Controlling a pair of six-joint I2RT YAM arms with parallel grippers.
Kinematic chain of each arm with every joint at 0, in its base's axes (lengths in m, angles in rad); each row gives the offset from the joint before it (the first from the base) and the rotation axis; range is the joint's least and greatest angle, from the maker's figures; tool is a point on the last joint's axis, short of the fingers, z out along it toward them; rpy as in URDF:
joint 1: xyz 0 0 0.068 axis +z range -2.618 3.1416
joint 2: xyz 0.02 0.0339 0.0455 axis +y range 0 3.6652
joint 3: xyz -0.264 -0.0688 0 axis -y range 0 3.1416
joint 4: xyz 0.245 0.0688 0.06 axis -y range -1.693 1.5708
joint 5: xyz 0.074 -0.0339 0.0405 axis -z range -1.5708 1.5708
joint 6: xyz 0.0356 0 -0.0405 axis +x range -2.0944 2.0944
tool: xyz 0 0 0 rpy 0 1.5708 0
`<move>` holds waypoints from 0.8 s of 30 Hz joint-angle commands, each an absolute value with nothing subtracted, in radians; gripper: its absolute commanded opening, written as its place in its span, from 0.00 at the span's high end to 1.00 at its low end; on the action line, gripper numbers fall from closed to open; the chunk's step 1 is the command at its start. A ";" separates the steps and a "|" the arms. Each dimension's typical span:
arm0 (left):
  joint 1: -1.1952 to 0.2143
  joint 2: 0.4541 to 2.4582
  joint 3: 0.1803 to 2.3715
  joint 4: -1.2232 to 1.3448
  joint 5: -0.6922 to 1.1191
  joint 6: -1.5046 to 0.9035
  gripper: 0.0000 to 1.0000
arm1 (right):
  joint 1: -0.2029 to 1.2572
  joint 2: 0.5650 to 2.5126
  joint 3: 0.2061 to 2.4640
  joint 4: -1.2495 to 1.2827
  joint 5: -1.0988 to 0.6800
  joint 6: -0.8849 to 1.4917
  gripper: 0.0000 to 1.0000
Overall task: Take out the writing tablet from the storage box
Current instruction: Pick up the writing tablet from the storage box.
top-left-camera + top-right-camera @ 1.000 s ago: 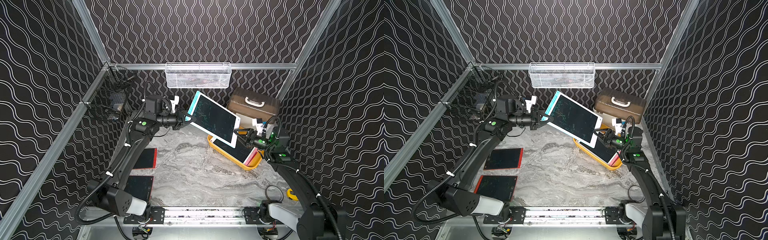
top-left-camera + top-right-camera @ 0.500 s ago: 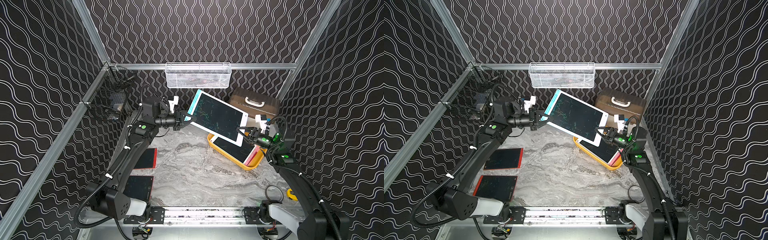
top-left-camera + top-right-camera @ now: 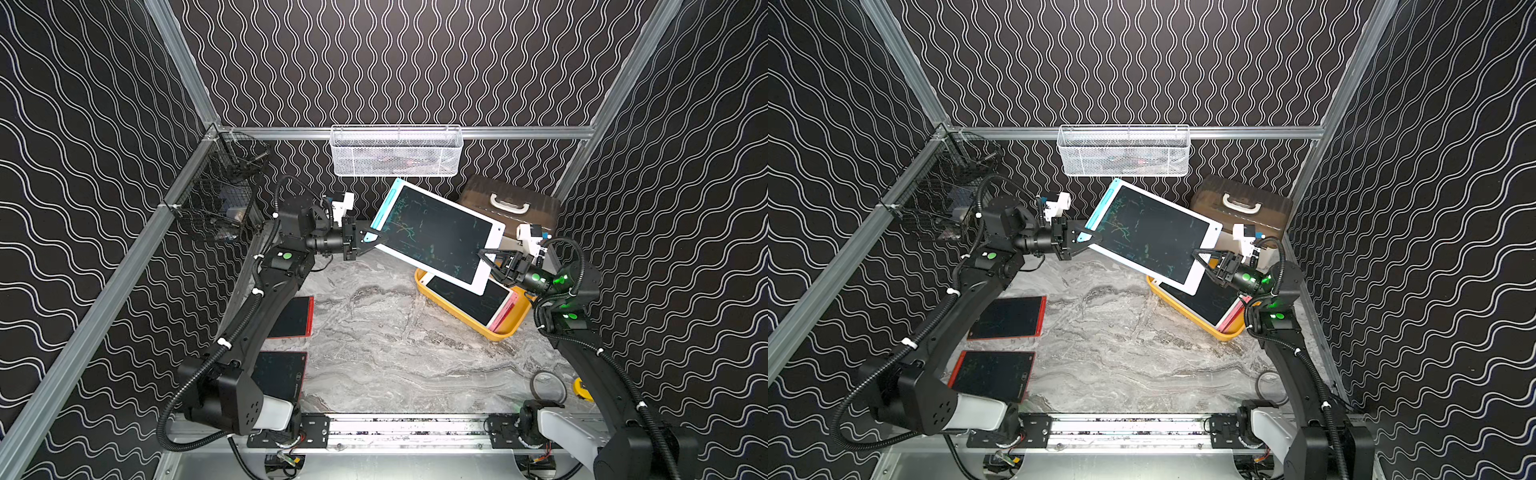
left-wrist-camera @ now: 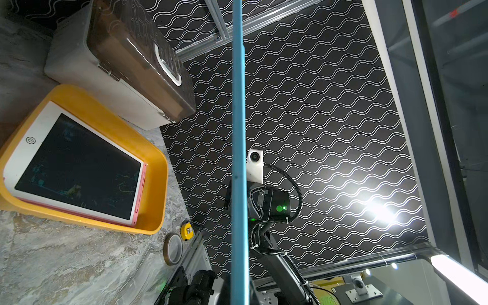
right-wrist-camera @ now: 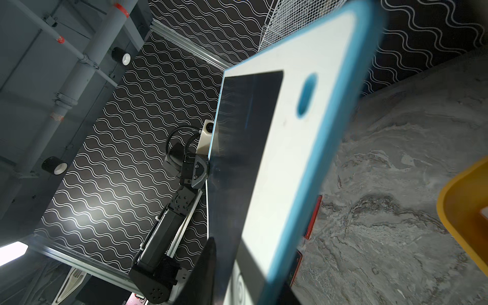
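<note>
A white writing tablet (image 3: 436, 235) (image 3: 1150, 232) with a blue edge and a dark screen hangs tilted in the air above the yellow storage box (image 3: 465, 322) (image 3: 1187, 316). My left gripper (image 3: 372, 241) (image 3: 1092, 241) is shut on its left edge. My right gripper (image 3: 484, 259) (image 3: 1198, 257) is closing on its right edge. In the right wrist view a dark finger (image 5: 208, 269) lies against the screen side. The left wrist view shows only the tablet's blue edge (image 4: 239, 132). A second tablet (image 3: 473, 297) (image 4: 76, 169), white and pink, lies in the box.
A cream case with a brown lid (image 3: 509, 203) stands behind the box. A white mesh basket (image 3: 395, 151) hangs on the back wall and a black wire basket (image 3: 220, 195) on the left wall. Two red-framed tablets (image 3: 293, 318) (image 3: 280, 374) lie at the left. A tape roll (image 3: 548, 384) and a yellow tape measure (image 3: 581, 388) lie at the front right.
My right gripper has come in to the tablet's right edge and is closing on it. The tablet, held by the left gripper, has shifted right and lies flatter.
</note>
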State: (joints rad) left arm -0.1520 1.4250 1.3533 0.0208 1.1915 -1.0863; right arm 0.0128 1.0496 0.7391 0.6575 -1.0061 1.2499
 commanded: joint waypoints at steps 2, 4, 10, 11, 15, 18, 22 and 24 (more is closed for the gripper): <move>-0.147 1.449 1.359 0.127 1.213 -1.123 1.00 | 0.012 1.049 0.745 0.717 -1.006 1.273 0.79; -0.147 1.455 1.373 0.113 1.214 -1.102 1.00 | 0.012 1.053 0.755 0.674 -1.003 1.257 0.83; -0.147 1.463 1.440 -0.086 1.202 -0.939 0.92 | 0.011 1.065 0.764 0.584 -0.977 1.232 0.92; -0.147 1.466 1.445 -0.102 1.199 -0.926 0.88 | 0.012 1.067 0.761 0.589 -0.972 1.236 0.93; -0.147 1.484 1.461 -0.122 1.202 -0.903 0.65 | 0.011 1.077 0.758 0.599 -0.961 1.243 0.96; -0.144 1.511 1.507 -0.201 1.189 -0.842 0.36 | 0.012 1.076 0.768 0.576 -0.955 1.226 0.96; -0.127 1.545 1.646 -0.511 1.066 -0.618 0.04 | 0.012 1.045 0.806 0.433 -0.924 1.145 0.98; -0.113 1.554 1.726 -0.686 0.948 -0.502 0.01 | 0.012 1.033 0.837 0.323 -0.910 1.081 0.98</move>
State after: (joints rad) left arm -0.1268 1.5425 1.6547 -0.4294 1.0897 -0.7265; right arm 0.0124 1.0473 0.8043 0.4572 -0.9531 1.1839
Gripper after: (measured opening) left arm 0.995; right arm 0.093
